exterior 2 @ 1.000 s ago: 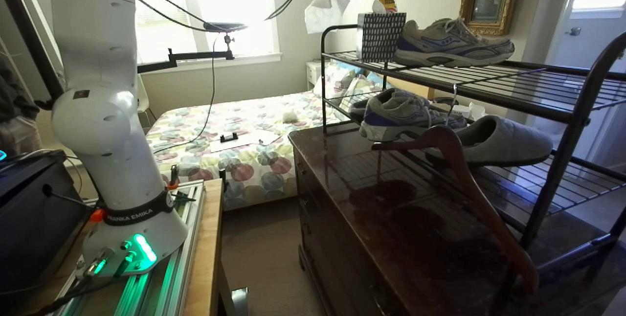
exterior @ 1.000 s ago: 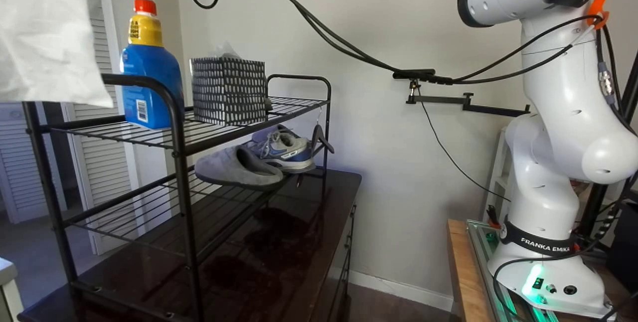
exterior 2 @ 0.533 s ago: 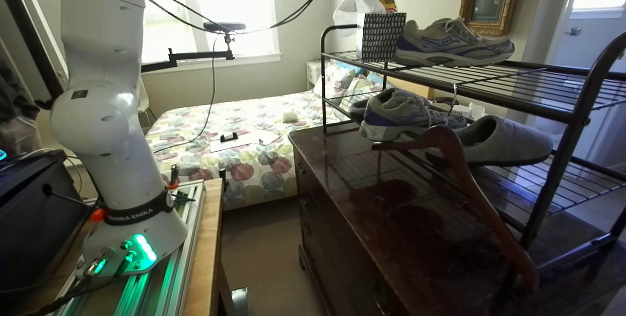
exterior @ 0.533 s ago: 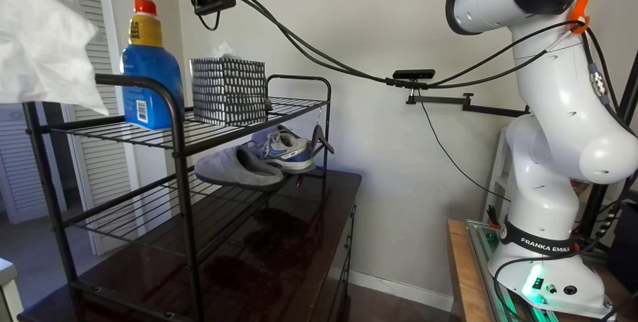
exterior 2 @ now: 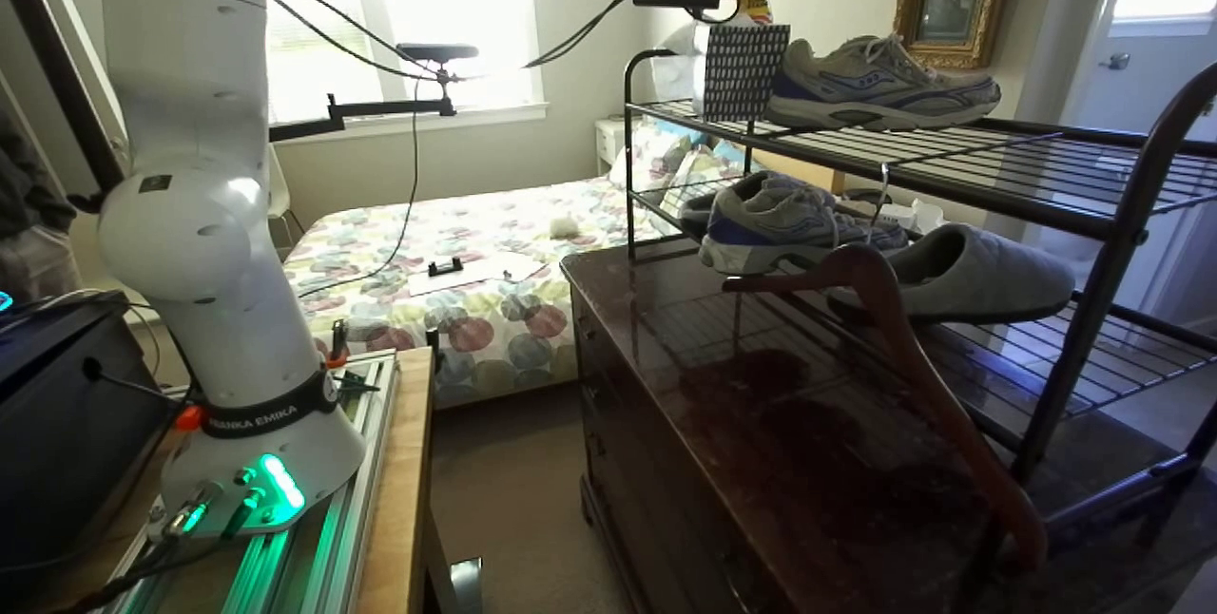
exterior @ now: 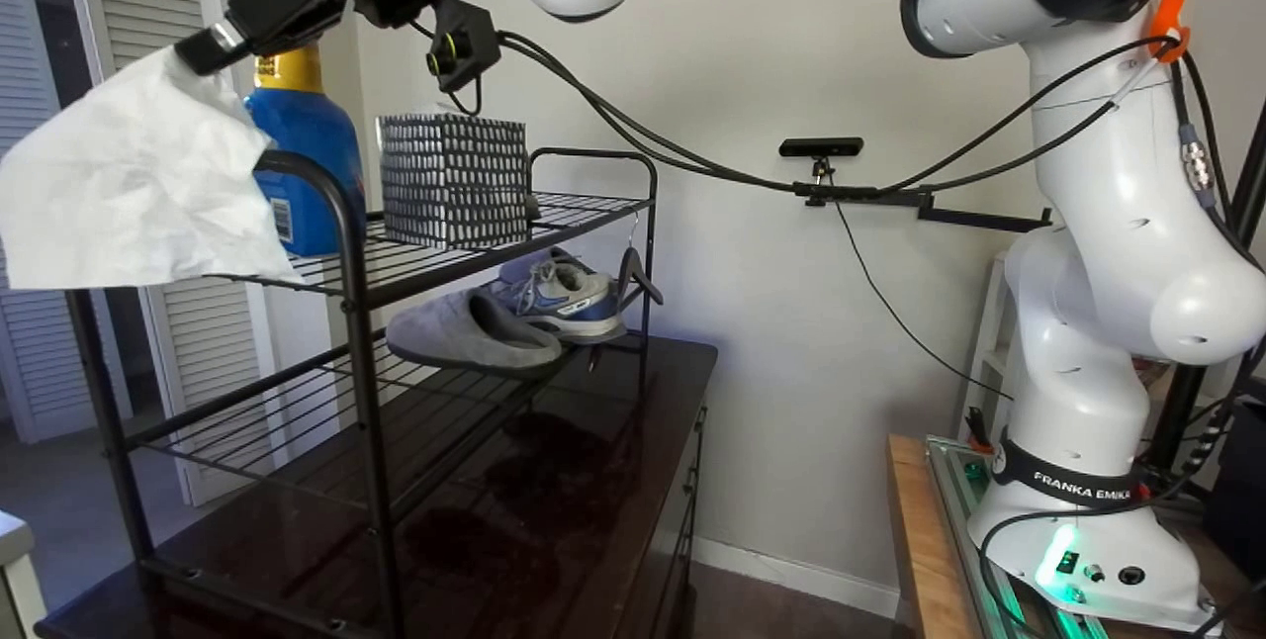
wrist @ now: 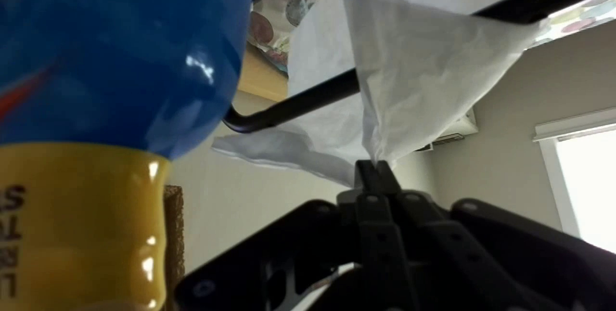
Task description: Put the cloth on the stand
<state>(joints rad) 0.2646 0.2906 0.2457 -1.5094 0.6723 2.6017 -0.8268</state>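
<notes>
The table [exterior: 593, 481] carries the wire stand [exterior: 366, 382], whose raised end rail [wrist: 308, 99] looks like the edge meant to take the cloth [exterior: 148, 184]. That cloth hangs at the stand's end, with folds showing on both sides of the rail in the wrist view; whether it bears weight there is hard to tell. Atop the stand, the spray bottle [exterior: 309, 144] rises just beside the rail and the tissue box [exterior: 455, 184] farther along, so room for moving seems better outward. The fingers [wrist: 365, 176] clench the cloth's upper part, probably so the rest drapes freely.
</notes>
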